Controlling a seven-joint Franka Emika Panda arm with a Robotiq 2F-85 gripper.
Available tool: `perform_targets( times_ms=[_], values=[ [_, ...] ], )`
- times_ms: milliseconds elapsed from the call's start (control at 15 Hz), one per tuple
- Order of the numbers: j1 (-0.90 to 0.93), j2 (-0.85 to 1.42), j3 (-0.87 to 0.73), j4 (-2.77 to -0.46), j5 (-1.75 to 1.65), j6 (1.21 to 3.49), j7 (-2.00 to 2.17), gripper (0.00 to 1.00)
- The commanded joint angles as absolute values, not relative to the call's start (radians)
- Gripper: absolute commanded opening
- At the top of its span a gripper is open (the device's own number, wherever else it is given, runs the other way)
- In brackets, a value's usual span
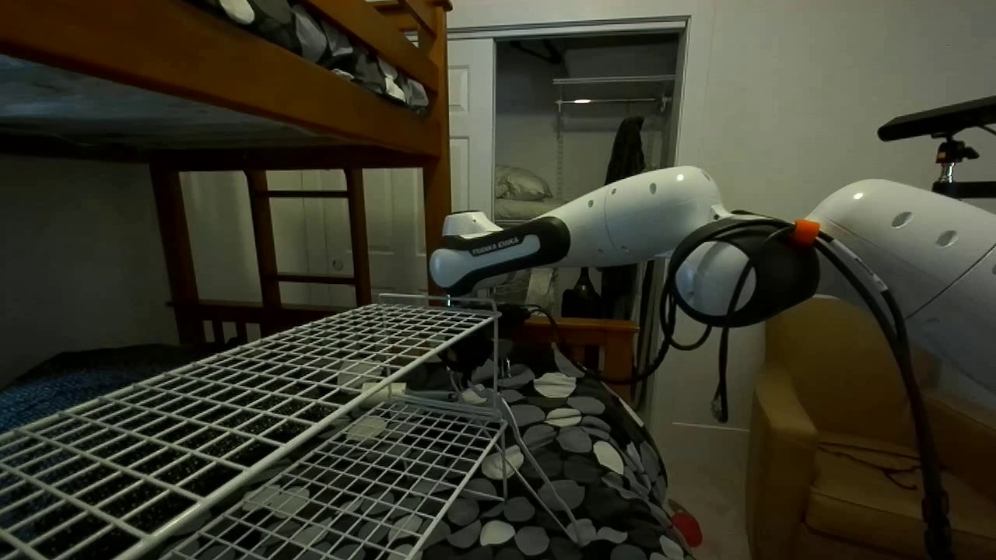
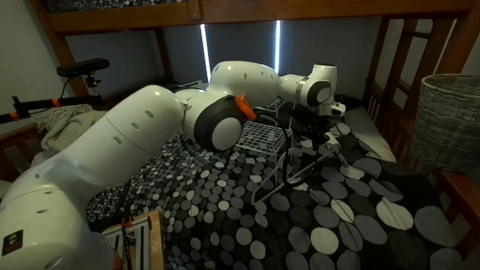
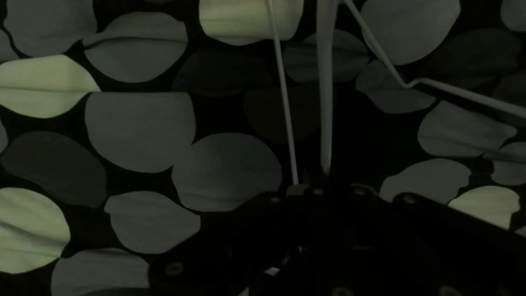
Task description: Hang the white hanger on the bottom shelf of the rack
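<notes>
White arm (image 2: 243,80) outstretched, wrist (image 2: 322,92) downward, black tool (image 3: 309,188) with jaws together.

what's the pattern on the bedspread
The bedspread has rounded gray and pale spots on black, clearest in an exterior view.
</notes>
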State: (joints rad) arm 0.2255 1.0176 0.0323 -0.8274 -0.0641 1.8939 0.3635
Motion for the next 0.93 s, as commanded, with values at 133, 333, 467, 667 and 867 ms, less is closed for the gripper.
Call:
perform_targets(
  times_ms=[133,333,467,667,867],
  values=[
    [0.251,1.086,0.013,-0.780,-0.072,1.902,0.515,0.01],
    [0.249,1.092,0.017,-0.774,-0.073,1.898,0.546,0.37],
    [0.248,1.092,0.020,-0.770,-0.073,1.898,0.560,0.52],
    [0.244,1.091,0.022,-0.768,-0.071,1.897,0.576,0.74],
    [0.230,1.081,0.037,-0.767,-0.056,1.902,0.562,0.96]
  ],
)
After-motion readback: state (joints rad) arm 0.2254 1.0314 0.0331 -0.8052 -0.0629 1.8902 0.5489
